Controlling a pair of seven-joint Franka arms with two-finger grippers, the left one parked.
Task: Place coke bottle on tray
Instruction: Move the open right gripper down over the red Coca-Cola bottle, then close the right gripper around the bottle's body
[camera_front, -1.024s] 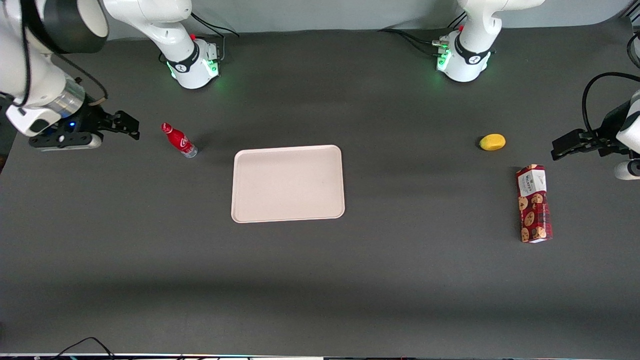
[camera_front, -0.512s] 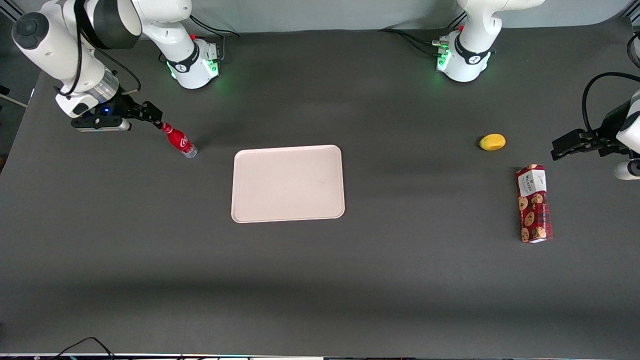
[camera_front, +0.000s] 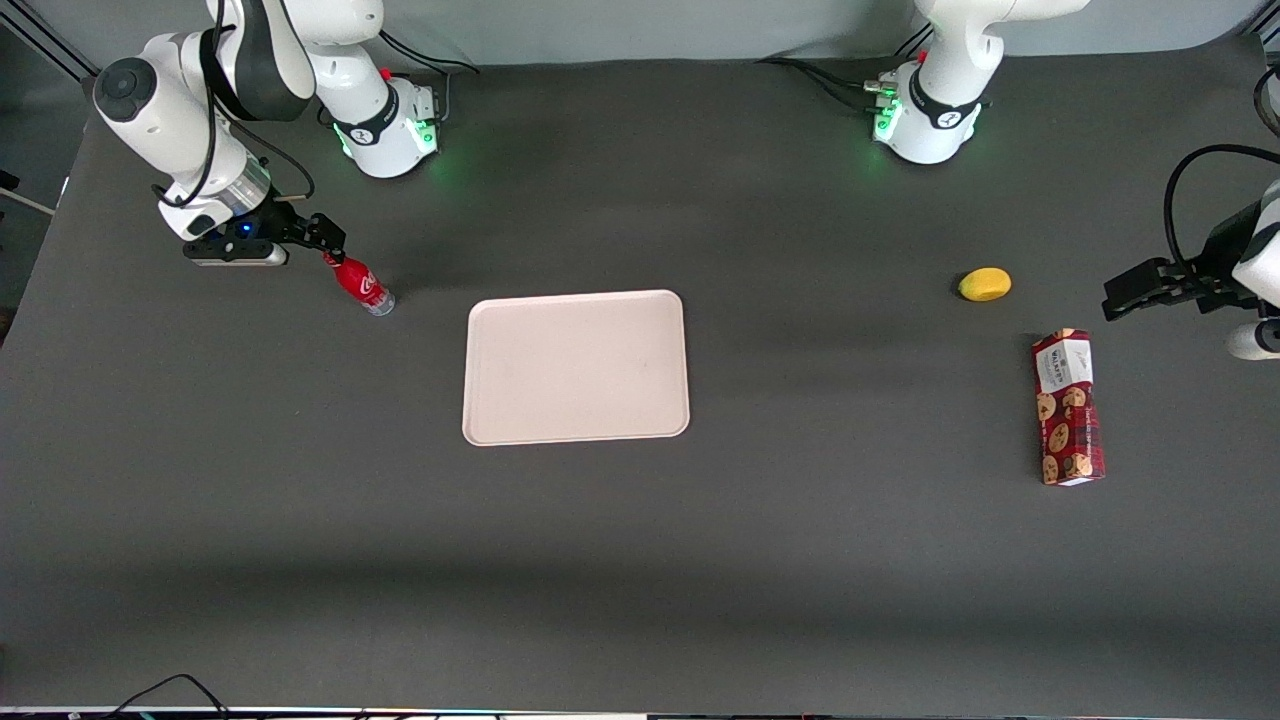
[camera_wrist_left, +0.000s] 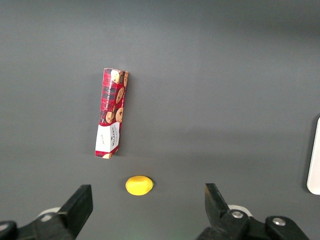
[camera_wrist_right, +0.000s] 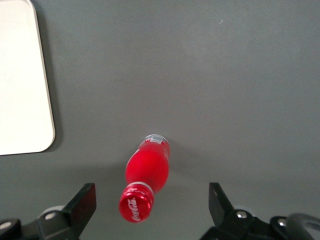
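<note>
Hand (camera_wrist_right: 150, 210) spread wide above coke bottle (camera_wrist_right: 146, 176)

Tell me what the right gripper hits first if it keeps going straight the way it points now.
Most likely the coke bottle: its cap sits between the open fingers of the gripper, right ahead of it. Depth is hard to judge, but nothing else shows in that line.

Even, diffuse overhead light falls on the matte dark table (camera_front: 800, 560), where broad soft shadow bands cross it and the gripper (camera_front: 325, 240) sits above the coke bottle (camera_front: 362, 283), whose cap looms sharp in the wrist view while the pale tray (camera_wrist_right: 25, 90) is nearly washed out.
</note>
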